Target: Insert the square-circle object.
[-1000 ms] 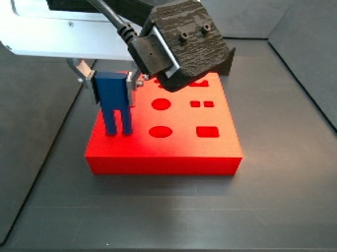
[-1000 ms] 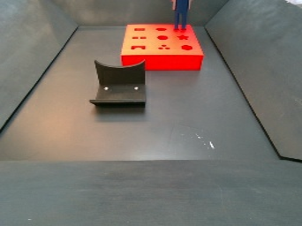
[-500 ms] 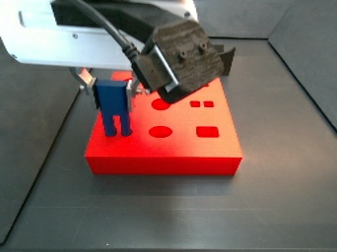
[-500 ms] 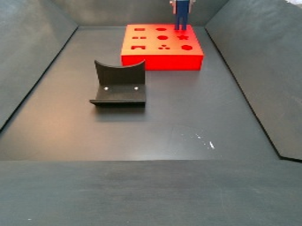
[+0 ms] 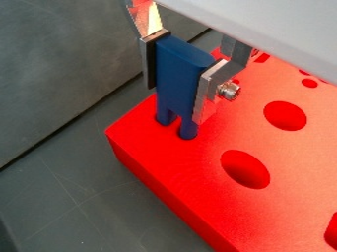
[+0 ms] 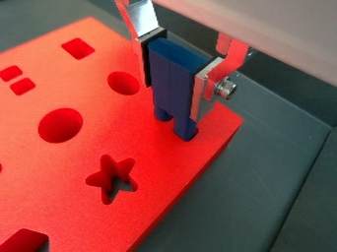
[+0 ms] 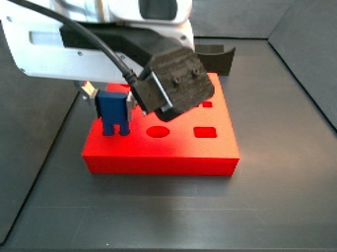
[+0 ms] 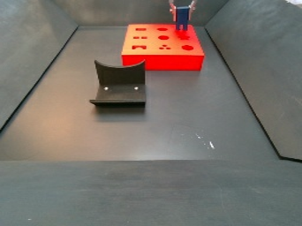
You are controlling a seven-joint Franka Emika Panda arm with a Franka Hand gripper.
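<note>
Over the red block's [image 7: 164, 136] corner, my gripper [image 5: 184, 61] clamps the square-circle object [image 5: 178, 84], now lower than a second ago: both legs have entered their holes (depth unclear), so I judge insertion begun, not finished.

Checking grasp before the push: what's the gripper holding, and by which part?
The gripper is shut on the blue peg, fingers clamping its flat upper body; both legs have entered their holes in the red block.

The gripper [image 5: 184, 71] holds the square-circle object [image 5: 178, 87] upright at the block's [image 5: 263, 212] corner — holder [image 8: 118, 84] well apart.
</note>
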